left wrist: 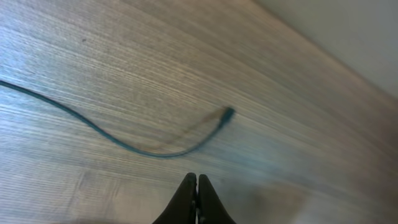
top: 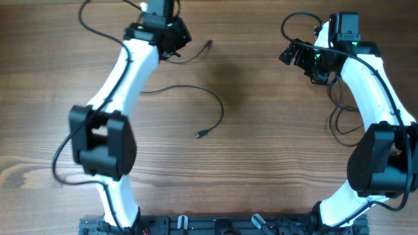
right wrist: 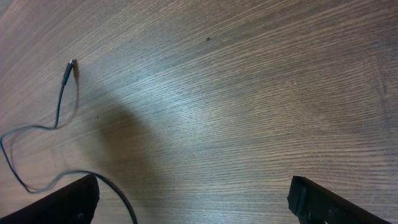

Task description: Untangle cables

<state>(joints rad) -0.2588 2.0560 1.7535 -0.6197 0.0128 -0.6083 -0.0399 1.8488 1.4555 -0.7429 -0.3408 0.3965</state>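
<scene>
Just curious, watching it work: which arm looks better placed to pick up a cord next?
Probably the left. The left fingers, though shut, hang right by a cord. The right fingers are open, but that cord lies farther from them.

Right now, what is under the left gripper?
Bare wooden table lies under the shut left gripper. A thin black cable curves ahead of its fingers, not between them, ending in a small plug. From overhead, the arm covers that cable's middle, but not its other end.
</scene>
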